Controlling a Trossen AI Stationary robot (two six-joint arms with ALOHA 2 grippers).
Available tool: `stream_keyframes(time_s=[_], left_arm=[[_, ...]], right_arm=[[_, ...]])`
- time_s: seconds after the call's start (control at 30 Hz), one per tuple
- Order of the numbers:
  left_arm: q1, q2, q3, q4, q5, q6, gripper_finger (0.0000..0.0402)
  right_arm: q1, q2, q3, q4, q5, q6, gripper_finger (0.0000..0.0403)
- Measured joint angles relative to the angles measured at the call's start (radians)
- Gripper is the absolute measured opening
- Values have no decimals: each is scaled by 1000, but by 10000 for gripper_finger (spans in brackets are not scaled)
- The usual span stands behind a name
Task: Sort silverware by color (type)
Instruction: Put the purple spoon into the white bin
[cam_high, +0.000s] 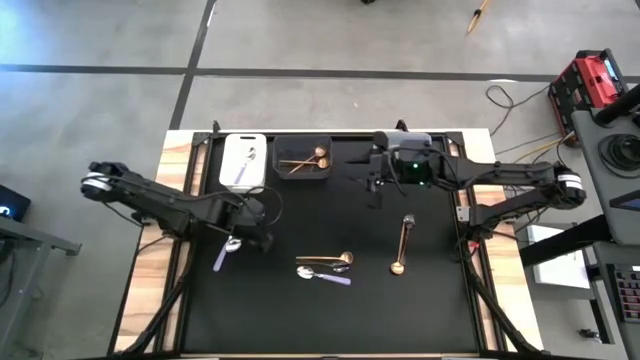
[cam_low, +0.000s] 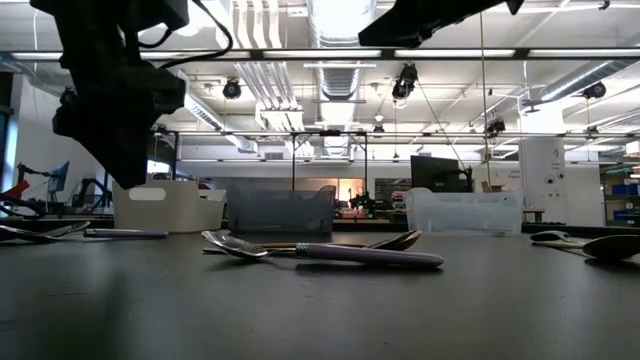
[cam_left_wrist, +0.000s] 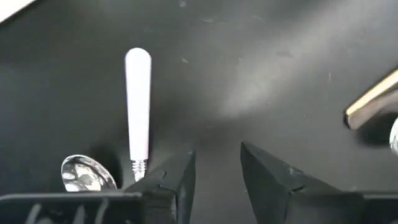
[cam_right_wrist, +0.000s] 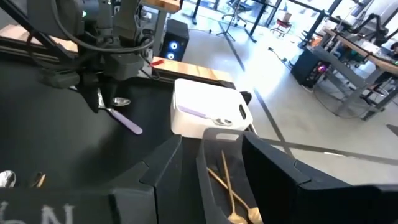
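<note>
Lying on the table's left side, the lilac spoon (cam_high: 224, 254) sits just beside the left pincer (cam_high: 262, 240), whose parted fingers hold nothing. Closing from here risks catching bare table, since the handle lies off to one side. The right pincer (cam_high: 378, 187), wide and empty, waits near the dark bin (cam_high: 303, 158).

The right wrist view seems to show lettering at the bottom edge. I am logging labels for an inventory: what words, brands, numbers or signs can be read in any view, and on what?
No text can be read for certain.
Pale marks on the right gripper body: cut off, unreadable.
White bin, dark bin, spoons: no labels visible.
Background room: too small to read.
</note>
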Motion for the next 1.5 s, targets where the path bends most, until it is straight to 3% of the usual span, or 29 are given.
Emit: stream_keyframes(time_s=[0.2,0.47,0.77,0.97,1.5], left_arm=[[-36,47,11,3,-2,284,150],[-33,58,10,-25,-62,350,185],[48,74,4,-26,-58,300,177],[108,114,-7,-32,2,225,168],[111,252,-11,-39,2,222,166]], right_arm=[[0,-30,-31,0,-1,-50,160],[0,-31,-40,1,-1,-67,160],[0,-31,-40,1,-1,-73,160],[0,-31,-40,1,-1,-72,160],[0,-30,-40,1,-1,-72,160]])
